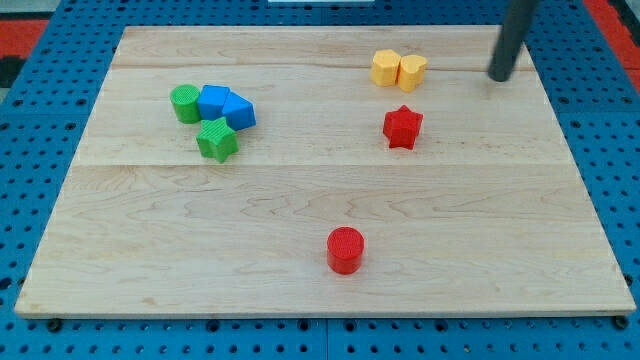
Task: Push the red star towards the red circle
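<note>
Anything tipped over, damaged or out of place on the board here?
Nothing stands out. The red star, red circle, two yellow blocks and the green-and-blue cluster all sit flat on the board. My tip touches none.

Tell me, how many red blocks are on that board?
2. The red star sits right of centre, below the yellow pair. The red circle sits near the view's bottom, centre. Nothing seems hidden.

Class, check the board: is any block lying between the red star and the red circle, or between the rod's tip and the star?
No. Bare wood separates the red star from the red circle, and my tip from the star.
</note>
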Tool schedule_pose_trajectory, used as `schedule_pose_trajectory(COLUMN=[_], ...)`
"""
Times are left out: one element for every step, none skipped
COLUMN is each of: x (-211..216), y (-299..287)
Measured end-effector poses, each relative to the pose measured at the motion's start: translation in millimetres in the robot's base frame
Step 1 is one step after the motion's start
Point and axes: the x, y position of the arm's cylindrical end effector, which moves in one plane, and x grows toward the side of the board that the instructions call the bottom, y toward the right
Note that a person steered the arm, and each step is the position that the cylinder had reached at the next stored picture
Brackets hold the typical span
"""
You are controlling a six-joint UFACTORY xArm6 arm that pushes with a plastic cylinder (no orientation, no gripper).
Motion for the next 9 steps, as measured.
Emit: schedule_pose_trajectory(x=[34.2,53.3,73.2,73.0,77.1,119.2,116.2,119.3,143.3], y=[14.3,-31.6,-90.9,-141.1,-174.1,-212.8,-224.1,-248.3,-251.3])
